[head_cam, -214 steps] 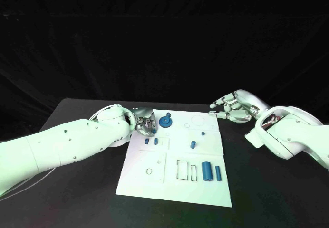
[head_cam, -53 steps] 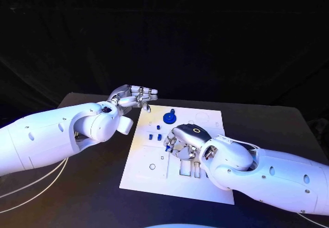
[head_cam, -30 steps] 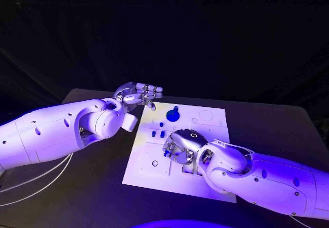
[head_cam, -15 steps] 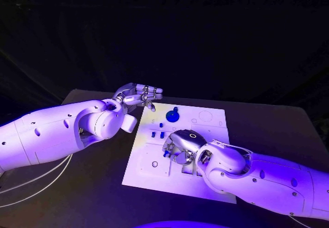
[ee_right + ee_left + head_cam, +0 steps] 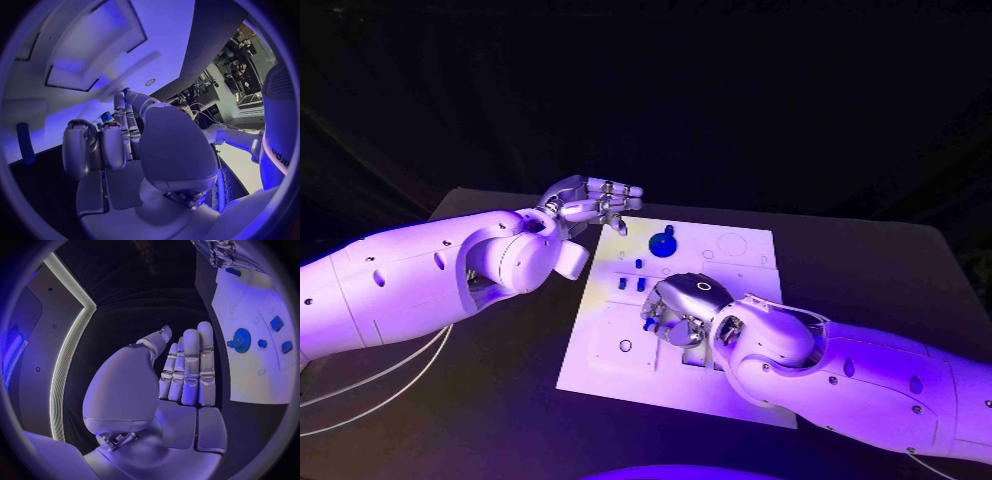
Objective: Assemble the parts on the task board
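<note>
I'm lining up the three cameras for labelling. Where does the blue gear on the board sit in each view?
Head view: the gear stands at the board's far end, just beyond the left hand.
Left wrist view: the gear lies on the board, beside the left hand's fingertips.
Right wrist view: I cannot make the gear out.
Shared landmark: the white board, also in the right wrist view.

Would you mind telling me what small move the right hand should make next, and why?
Probably a slight lift straight up off the task board, to check the grasp. The right hand is down over the board's middle with its fingers curled; in the right wrist view a small blue part sits by its fingertips, but whether it is gripped is unclear. The left hand hangs open, away from the work.
</note>
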